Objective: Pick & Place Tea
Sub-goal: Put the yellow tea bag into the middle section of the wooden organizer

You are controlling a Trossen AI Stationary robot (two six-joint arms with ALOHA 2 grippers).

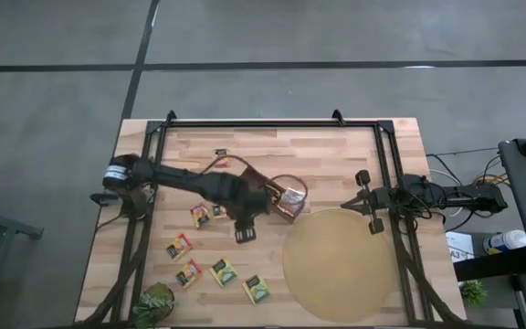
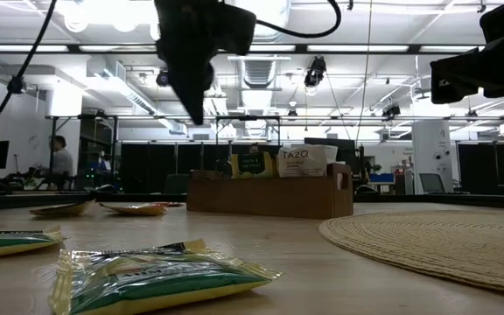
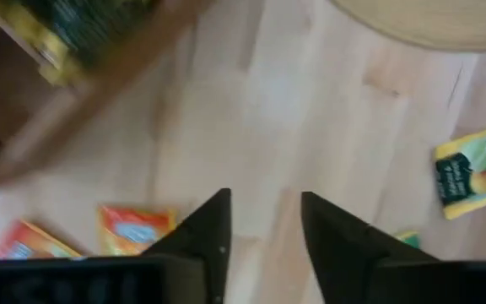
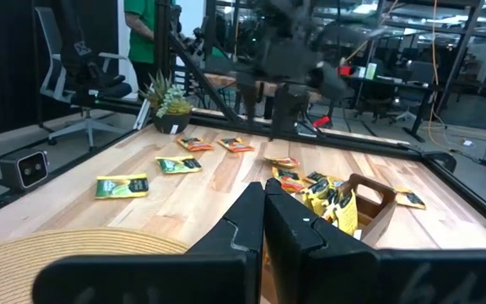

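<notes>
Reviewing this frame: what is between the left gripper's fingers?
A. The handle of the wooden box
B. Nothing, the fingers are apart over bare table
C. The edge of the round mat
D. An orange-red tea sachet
B: in the left wrist view the left gripper shows parted fingers with only bare table between them; the orange-red sachets lie off to one side.

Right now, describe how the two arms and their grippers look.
Both arms are dark, built of jointed segments. The left arm carries thin cables along it, and another loops near its wrist. The left gripper has two black, wedge-shaped fingers. The right gripper has matching black fingers, and cables trail behind the right arm.
</notes>
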